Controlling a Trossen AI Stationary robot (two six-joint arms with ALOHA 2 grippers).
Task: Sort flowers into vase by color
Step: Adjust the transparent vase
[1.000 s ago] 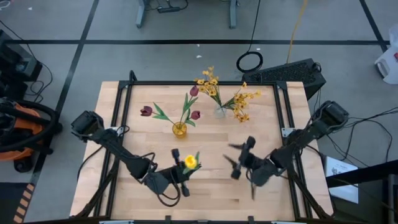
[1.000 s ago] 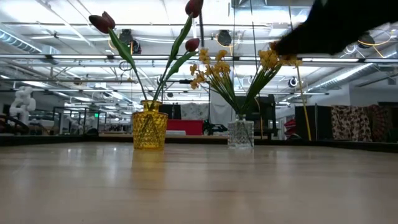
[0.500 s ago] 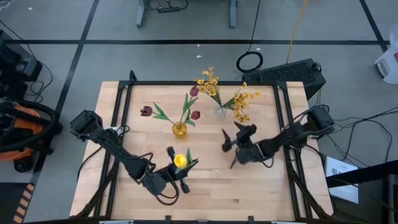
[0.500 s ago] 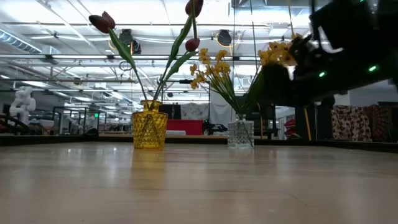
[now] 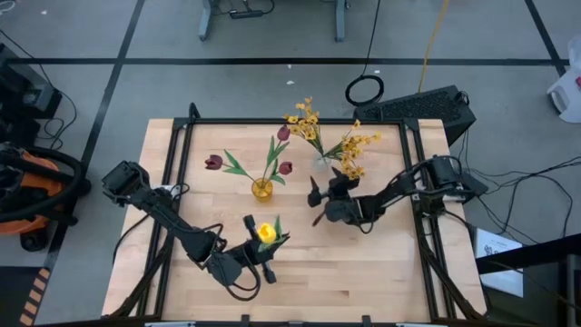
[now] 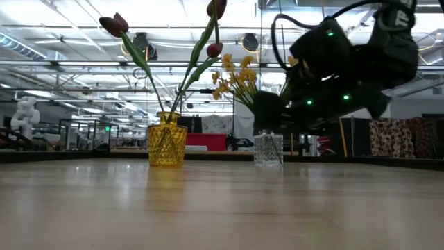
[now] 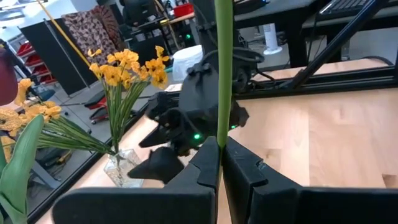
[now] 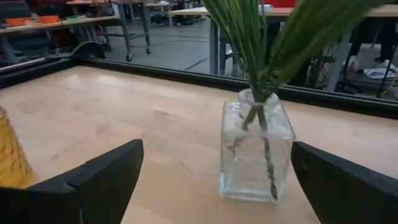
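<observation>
Yellow tulip [image 5: 264, 233] clamped by its stem in left gripper [image 7: 220, 151], near-left part of table [image 5: 427, 282], lifted clear of the surface; jaws closed tight on the stem. Red tulips [image 5: 213, 163] already in amber vase [image 5: 261, 190], yellow sprays [image 5: 305, 119] in clear vase [image 8: 256, 149] at far centre. Right gripper [image 5: 315, 195] swung in from near right over the last second, now just beside clear vase, facing it. Jaws spread wide, empty, touching nothing. Likely setting up to steady the vase or take the tulip for the yellow group.
</observation>
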